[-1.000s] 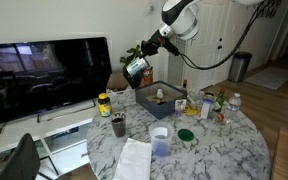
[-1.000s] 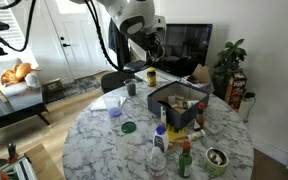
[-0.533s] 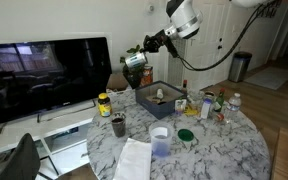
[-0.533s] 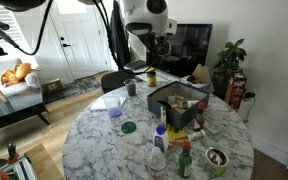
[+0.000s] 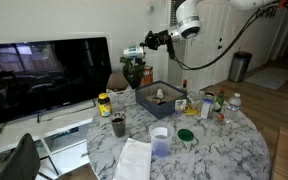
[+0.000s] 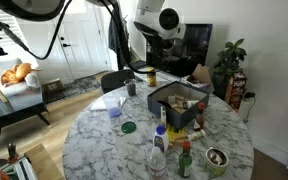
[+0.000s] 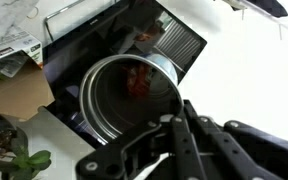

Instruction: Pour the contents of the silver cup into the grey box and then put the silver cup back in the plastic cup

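Since a second ago, the gripper [image 5: 140, 50] has climbed and swung a little toward the wall, carrying the silver cup [image 5: 132, 52] up with it; nothing on the table has shifted. The jaws are clamped on the silver cup, which lies tipped on its side in the air, high over the far corner of the grey box [image 5: 142, 98], well clear of its walls.

In the wrist view the silver cup [image 7: 102, 112] fills the middle of the picture, its open mouth turned to the camera, and something reddish shows deep in its dark inside. A dark finger [image 7: 189, 135] crosses the lower right of its rim. Past the cup lie a dark panel, a piece of brown cardboard [image 7: 14, 98] and some green leaves [image 7: 6, 158].

The grey box [image 6: 160, 95] sits on the round marble table [image 5: 224, 150] with small objects lying in it. The plastic cup [image 5: 159, 134] stands upright on the near part of the table, well apart from the box, just beside a white cloth [image 5: 134, 160]; in an exterior view the plastic cup [image 6: 115, 106] stands on the table's far left part. A smaller dark cup [image 5: 118, 125] stands near the table's edge, and a yellow-lidded jar [image 5: 104, 104] stands beyond it. Bottles and small jars crowd the other side of the box. A large black television [image 5: 44, 75] stands behind the table.
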Tool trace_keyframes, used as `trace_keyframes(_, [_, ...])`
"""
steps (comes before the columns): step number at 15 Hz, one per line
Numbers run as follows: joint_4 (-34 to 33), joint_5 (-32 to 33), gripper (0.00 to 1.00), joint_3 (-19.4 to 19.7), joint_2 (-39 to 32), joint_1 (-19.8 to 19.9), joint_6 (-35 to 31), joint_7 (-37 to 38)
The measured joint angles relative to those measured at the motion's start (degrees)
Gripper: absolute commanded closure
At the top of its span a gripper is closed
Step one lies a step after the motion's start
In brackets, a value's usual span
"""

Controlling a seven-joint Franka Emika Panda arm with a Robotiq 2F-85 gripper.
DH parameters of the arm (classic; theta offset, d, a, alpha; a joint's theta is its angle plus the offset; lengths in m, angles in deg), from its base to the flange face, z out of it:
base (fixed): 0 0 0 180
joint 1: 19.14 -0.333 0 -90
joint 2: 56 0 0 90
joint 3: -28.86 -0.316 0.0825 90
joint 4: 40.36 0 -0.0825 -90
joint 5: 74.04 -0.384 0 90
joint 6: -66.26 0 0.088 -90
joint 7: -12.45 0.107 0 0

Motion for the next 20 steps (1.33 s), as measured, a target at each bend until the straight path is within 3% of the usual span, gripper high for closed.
trace_keyframes(4, [-0.2,-6.9,0.99,-0.8,-0.8,2.9,5.6,-5.7])
trace_keyframes(11, [-0.3,-28.8,0.99,16.6,-0.1,-4.7,25.9,-13.2])
trace_keyframes(15, [0.2,-34.3,0.99,23.0,-0.3,-8.0,33.3,-13.2])
trace_keyframes(20, [0.6,-36.8,0.99,27.5,-0.3,-10.9,37.3,-13.2])
